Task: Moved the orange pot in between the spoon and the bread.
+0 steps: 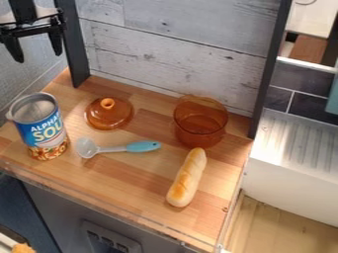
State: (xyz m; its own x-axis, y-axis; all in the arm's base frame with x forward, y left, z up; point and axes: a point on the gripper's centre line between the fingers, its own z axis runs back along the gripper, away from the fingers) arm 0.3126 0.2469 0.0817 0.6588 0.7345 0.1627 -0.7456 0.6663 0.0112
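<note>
The task looks to be at its very start: the orange pot (200,123) stands upright right of centre in the upper half of the frame, against the back of the wooden counter (125,183), and not between the spoon and the bread. The gripper (38,57) hangs at the upper left, well apart from the pot, its jaws spread wide with nothing held. The spoon (119,147) lies left of centre, its blue handle pointing right toward the pot, and the bread (187,178) lies slantwise below the pot, its upper end so near the pot's base that I cannot tell whether they touch. The step in hand, then, is reaching the pot. The next move calls for bringing the gripper across to the right, high enough to clear the can (43,128) and the lid (109,113), then lowering it with one finger inside the pot's wall and one outside. After that, a lift and a short carry toward the lower left should do. The gap by the handle's tip looks tight, so a careless set-down could nudge the spoon or roll the bread.
</note>
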